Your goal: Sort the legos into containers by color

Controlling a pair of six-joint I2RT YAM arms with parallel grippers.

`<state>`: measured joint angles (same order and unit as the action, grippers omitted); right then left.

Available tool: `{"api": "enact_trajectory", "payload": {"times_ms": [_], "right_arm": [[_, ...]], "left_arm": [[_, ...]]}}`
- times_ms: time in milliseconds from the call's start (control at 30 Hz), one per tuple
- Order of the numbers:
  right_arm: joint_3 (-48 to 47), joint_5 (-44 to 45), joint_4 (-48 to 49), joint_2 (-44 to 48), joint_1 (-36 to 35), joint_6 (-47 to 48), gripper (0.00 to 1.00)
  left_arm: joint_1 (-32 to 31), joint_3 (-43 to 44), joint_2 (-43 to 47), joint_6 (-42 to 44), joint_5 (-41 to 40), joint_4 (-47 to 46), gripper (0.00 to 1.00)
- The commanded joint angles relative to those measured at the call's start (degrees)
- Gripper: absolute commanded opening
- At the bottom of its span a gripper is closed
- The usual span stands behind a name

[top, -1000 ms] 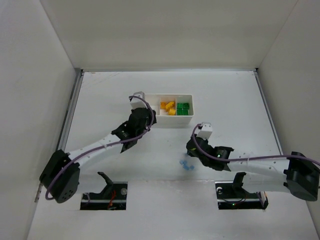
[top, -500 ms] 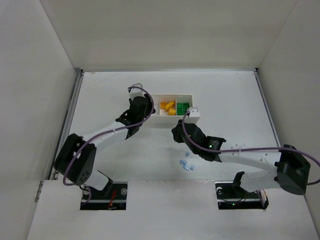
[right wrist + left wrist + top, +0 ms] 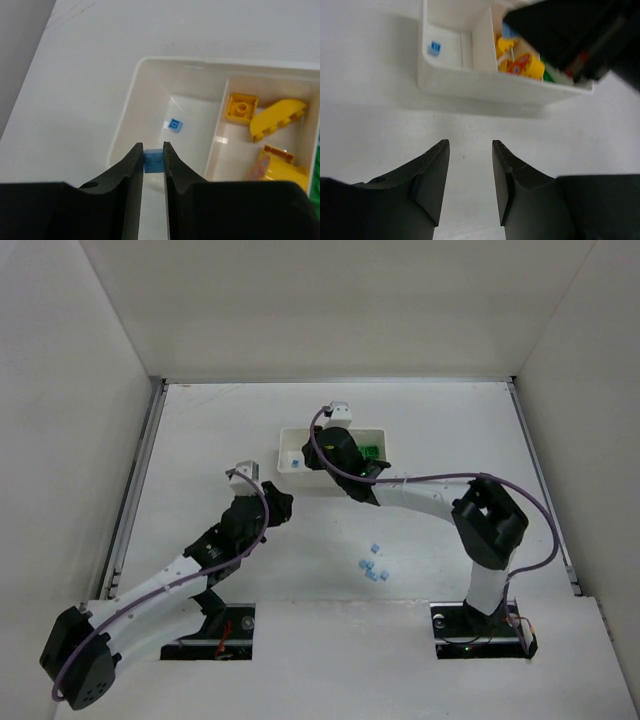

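Note:
The white tray [image 3: 300, 482] lies at mid-table. My right gripper [image 3: 320, 458] hangs over its left compartment, shut on a small light blue lego [image 3: 153, 161] held between the fingertips [image 3: 153, 148]. Another blue lego [image 3: 174, 125] lies on that compartment's floor and also shows in the left wrist view [image 3: 434, 48]. Yellow-orange legos [image 3: 277, 119] fill the middle compartment. Green legos [image 3: 370, 452] are in the right one. About four blue legos [image 3: 372, 568] lie loose on the table. My left gripper [image 3: 280, 505] is open and empty, just in front of the tray's left end [image 3: 470, 147].
The right arm [image 3: 430, 490] reaches across the table from the near right. It shows as a dark mass over the tray in the left wrist view [image 3: 580, 30]. White walls close in the table at the left, back and right.
My right gripper has swung from the near table, by the loose blue legos, up over the tray's left compartment. My left gripper has pulled back from the tray toward the near left.

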<state>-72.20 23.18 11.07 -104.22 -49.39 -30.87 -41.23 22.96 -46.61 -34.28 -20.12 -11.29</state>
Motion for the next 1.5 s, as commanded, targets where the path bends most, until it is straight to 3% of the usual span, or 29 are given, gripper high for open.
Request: {"api": "enact_trajectory", "payload": {"times_ms": [0,133,200,300,467,567,767,933,1067,1200,1467], "right_arm": [[-6.71,-2.96,2.56,-3.43,1.0,1.08,0.27],[-8.31,-2.0,1.5,-3.71,1.44,0.81,0.5],[-5.59,-0.6,2.02,-0.82,1.53,0.81,0.56],[0.72,1.51,2.81,5.32,1.71,0.99,0.54],[19.96,7.83,3.96,21.49,1.53,-0.94,0.28],[32.79,11.53,1.68,33.26,1.44,-5.67,0.2],[46.26,12.77,-13.77,49.01,0.92,-16.65,0.21],[51.89,16.63,-24.59,58.94,-2.24,-27.55,0.44],[53.39,17.43,-29.78,65.01,-2.6,-30.74,0.46],[53.05,15.5,-30.23,66.26,-2.69,-30.39,0.46],[48.92,12.42,-33.73,60.2,-7.77,-30.21,0.41]], "left_arm": [[-3.88,-3.26,3.45,-4.12,-0.71,5.04,0.36],[-9.94,-4.5,1.1,-6.76,-1.59,3.39,0.36],[-13.46,-3.63,-2.33,-6.76,-2.46,0.23,0.36],[-18.82,-0.65,-9.35,-5.71,-3.17,-4.96,0.36],[-26.12,6.38,-22.27,-2.47,-2.73,-10.5,0.36],[-29.82,9.9,-29.39,0.7,-2.64,-13.23,0.35],[-31.49,15.35,-38.36,4.83,-1.33,-14.99,0.36],[-31.58,19.92,-45.49,7.38,0.17,-14.99,0.36],[-31.41,21.77,-48.39,7.92,1.48,-14.73,0.36],[-31.14,22.74,-50.85,8.09,1.31,-14.11,0.36],[-30.88,23.88,-54.02,8.35,0.43,-13.23,0.3]]}}
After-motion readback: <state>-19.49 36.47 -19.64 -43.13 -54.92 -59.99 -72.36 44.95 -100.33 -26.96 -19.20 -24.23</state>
